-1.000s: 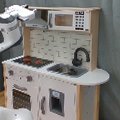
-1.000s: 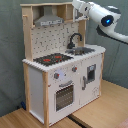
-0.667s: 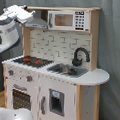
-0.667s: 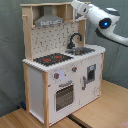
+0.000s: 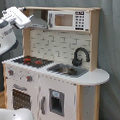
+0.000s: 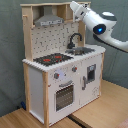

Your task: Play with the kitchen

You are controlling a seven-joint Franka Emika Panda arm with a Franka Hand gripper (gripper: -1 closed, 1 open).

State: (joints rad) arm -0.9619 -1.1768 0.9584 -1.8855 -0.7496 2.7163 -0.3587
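White arm's end effector (image 5: 23, 22) hovers beside kitchen (image 5: 55, 71) hood (image 5: 40, 21); finger state unclear; approach step, contact probably next.

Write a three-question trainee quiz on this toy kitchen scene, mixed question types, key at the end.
1. True or false: the black curved tap stands at the sink of the white and light-wood toy kitchen.
2. Multiple choice: in the first exterior view, where is the small white microwave? A) below the oven door B) on the top shelf beside the grey hood C) inside the sink
3. Fill in: the black-and-red hob sits directly above the ____ door.

Key: 1 true; 2 B; 3 oven.
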